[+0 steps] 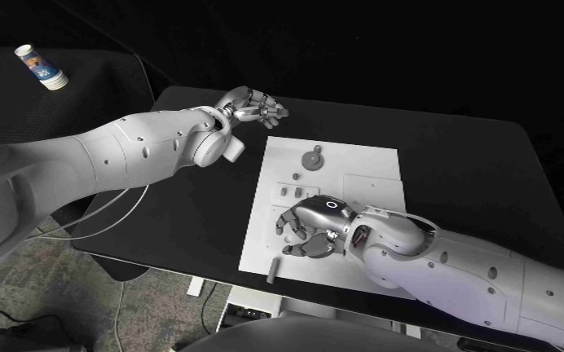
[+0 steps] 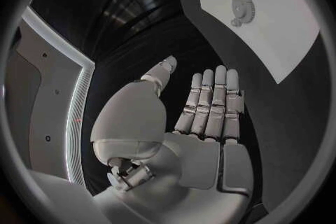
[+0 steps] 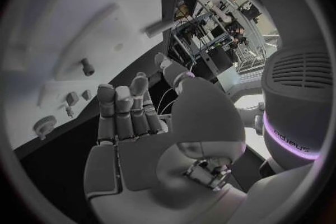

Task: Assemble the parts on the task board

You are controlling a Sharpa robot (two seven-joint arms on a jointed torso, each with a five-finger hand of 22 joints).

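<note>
The white task board (image 1: 353, 174) lies in the middle of the black table. On its far part rests a grey gear (image 1: 313, 157), with small grey pieces (image 1: 295, 177) just nearer. A short grey rod (image 1: 271, 270) lies at the board's near left edge. My right hand (image 1: 308, 228) hovers over the board's near left part, fingers apart, palm bare. My left hand (image 1: 250, 108) is raised beyond the board's far left corner, open and holding nothing. The left wrist view shows the hand (image 2: 206, 109), the gear (image 2: 243, 8) and the board (image 2: 287, 39). The right wrist view shows the hand (image 3: 126, 117), the gear (image 3: 45, 123) and the rod (image 3: 157, 27).
A stack of white paper cups with a blue print (image 1: 41, 68) stands off the table at the far left. Cables (image 1: 112, 209) hang by the table's left edge. Bare black table (image 1: 470, 165) stretches to the right of the board.
</note>
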